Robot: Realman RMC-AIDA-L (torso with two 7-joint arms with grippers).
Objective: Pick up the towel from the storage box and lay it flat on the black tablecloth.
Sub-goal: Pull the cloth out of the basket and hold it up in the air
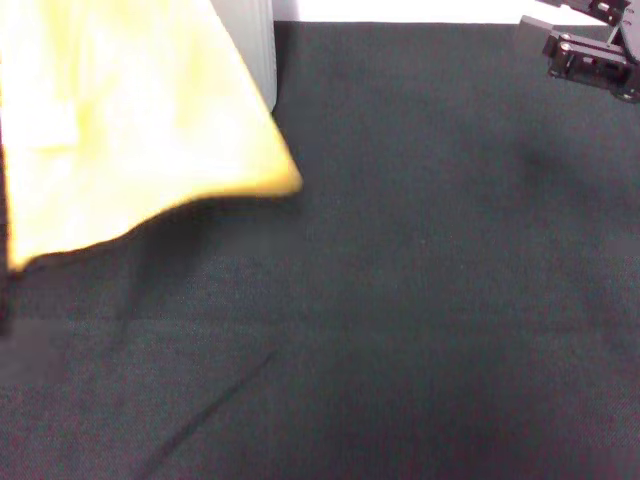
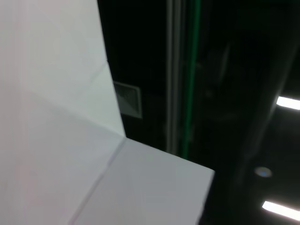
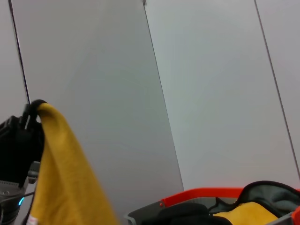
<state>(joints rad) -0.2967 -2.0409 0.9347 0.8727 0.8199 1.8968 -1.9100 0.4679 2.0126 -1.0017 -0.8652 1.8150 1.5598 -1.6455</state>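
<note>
Head view: towel [image 1: 120, 130] edge over black tablecloth [image 1: 420, 300]

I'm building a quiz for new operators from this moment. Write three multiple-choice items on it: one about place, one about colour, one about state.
1. Where is the right gripper in the head view?
A. far right corner, above the cloth
B. centre of the cloth
C. near left edge

2. What colour is the towel?
A. blue
B. yellow-orange
C. white

3. How is the towel?
A. flat on the tablecloth
B. lifted, hanging
C. folded in the box

Key:
1 A: the right gripper sits at the far right over the black tablecloth.
2 B: the towel is yellow-orange.
3 B: the right wrist view shows it draped from the left gripper, beside the storage box.
</note>
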